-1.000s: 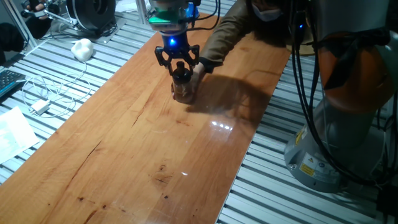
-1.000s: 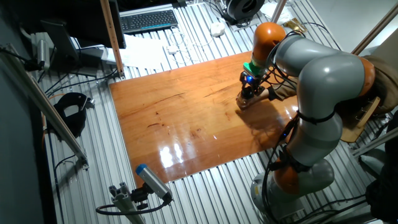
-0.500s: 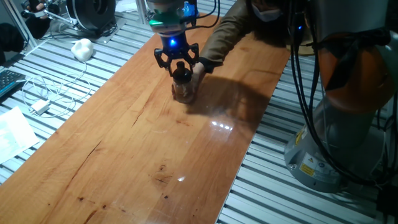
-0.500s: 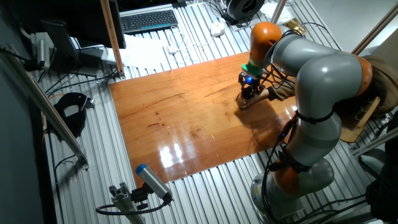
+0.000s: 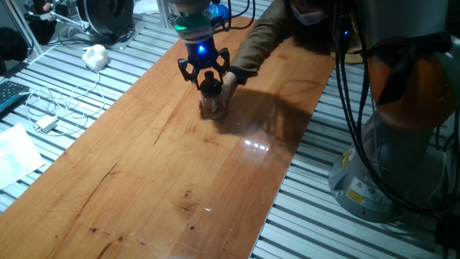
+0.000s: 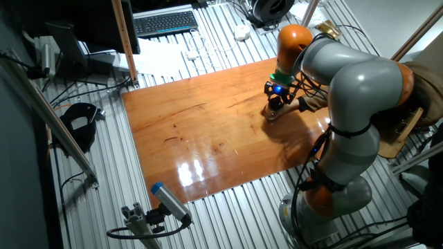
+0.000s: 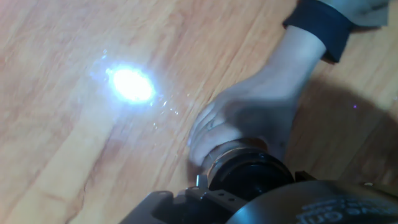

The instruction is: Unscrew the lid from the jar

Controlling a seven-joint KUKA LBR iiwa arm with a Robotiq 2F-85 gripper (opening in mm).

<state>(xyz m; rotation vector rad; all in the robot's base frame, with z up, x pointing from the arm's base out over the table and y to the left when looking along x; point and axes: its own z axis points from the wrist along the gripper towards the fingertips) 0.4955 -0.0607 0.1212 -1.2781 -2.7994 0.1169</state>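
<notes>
The small clear jar stands on the wooden table near its far end. A person's hand holds the jar from the right. The black lid sits on top of the jar. My gripper points straight down over it, with its fingers closed on the lid's top. In the other fixed view the gripper hides most of the jar. In the hand view the dark round lid fills the lower middle, and the person's hand wraps the jar under it.
The person's arm reaches in from the far right over the table. The robot's base and cables stand to the right of the table. A white charger and cable and a white lump lie on the slatted surface to the left.
My hand has turned a little on the lid. The jar and the person's hand stay in place.
</notes>
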